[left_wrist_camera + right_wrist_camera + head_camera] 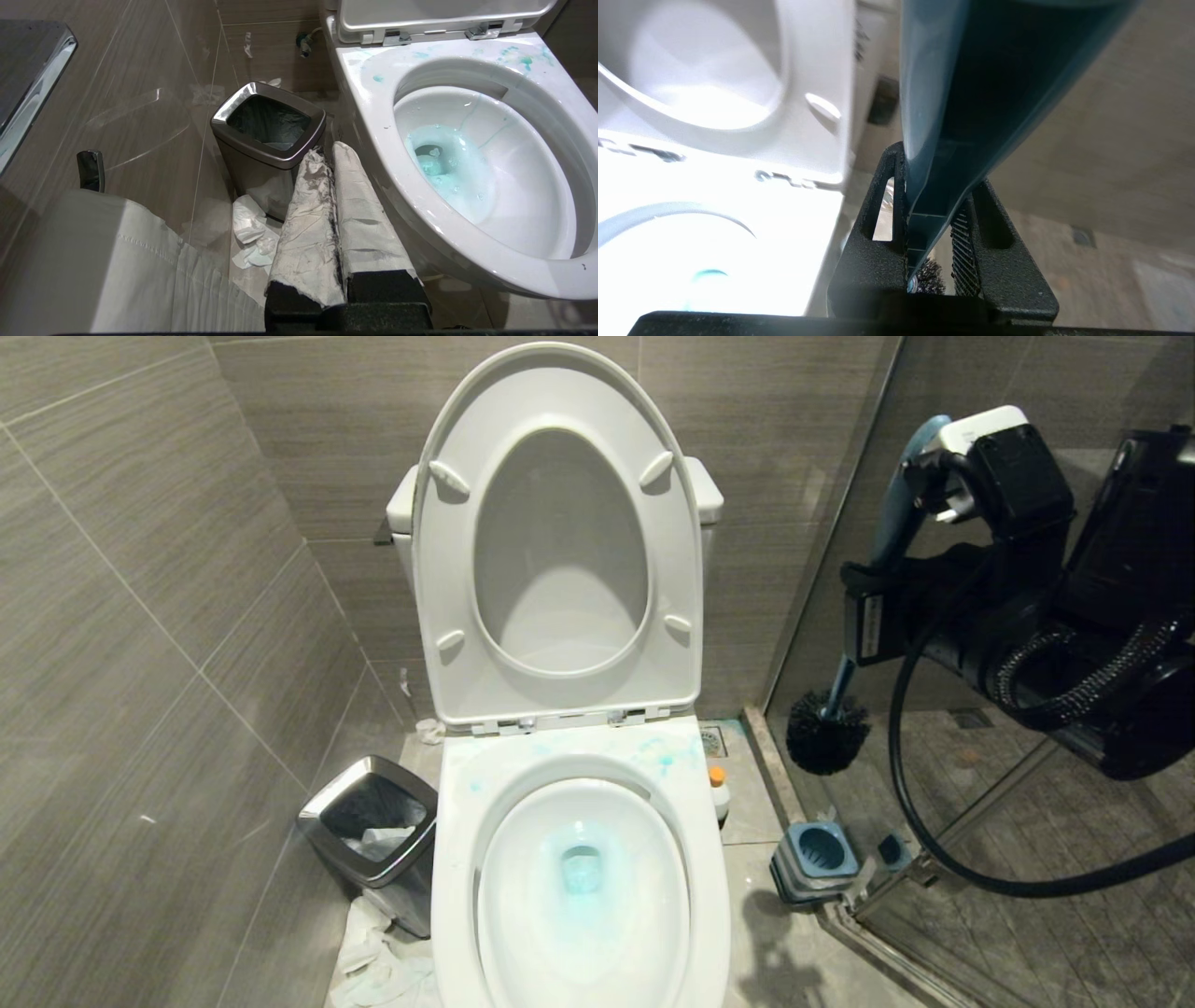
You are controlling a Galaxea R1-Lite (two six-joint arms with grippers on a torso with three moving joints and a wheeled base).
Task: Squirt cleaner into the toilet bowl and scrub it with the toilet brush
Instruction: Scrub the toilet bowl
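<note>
Right gripper (pixel 929 224) clamps the toilet brush (pixel 898 513) handle — bristle head hanging above the holder (pixel 817 859). Left gripper (pixel 334 154) pressed together beside the toilet bowl (pixel 448 896) — blue cleaner pooled inside.

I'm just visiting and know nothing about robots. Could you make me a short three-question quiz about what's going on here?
1. True or false: the toilet brush stands in its holder.
2. What colour is the liquid in the toilet bowl?
3. Where is the cleaner? A) in the left gripper B) on the floor beside the toilet C) in the waste bin

Key: 1 false, the right gripper holds it in the air; 2 light blue; 3 B.
</note>
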